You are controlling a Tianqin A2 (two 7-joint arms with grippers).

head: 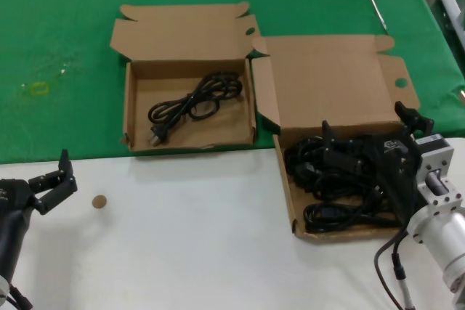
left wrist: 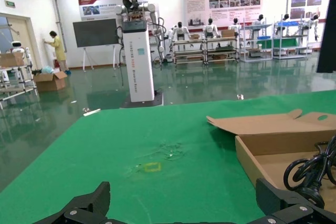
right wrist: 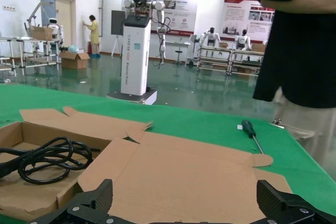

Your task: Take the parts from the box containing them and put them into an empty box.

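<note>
Cord point(head: 195, 99), one, in narrower box point(head: 138, 117); tangled cords point(head: 334, 179) fill wider box point(head: 287, 179).

A robotics lab hall: humanoid robots point(left wrist: 211, 27) line shelving racks point(left wrist: 247, 39) beneath wall posters point(left wrist: 222, 4), glossy green floor point(left wrist: 210, 85).

Matt brown cardboard boxes point(head: 190, 114), black rubbery cords point(head: 195, 99) (slightly glossy), green cloth point(head: 65, 56)

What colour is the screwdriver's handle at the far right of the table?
Dark green screwdriver handle, clearest in the right wrist view.
</note>
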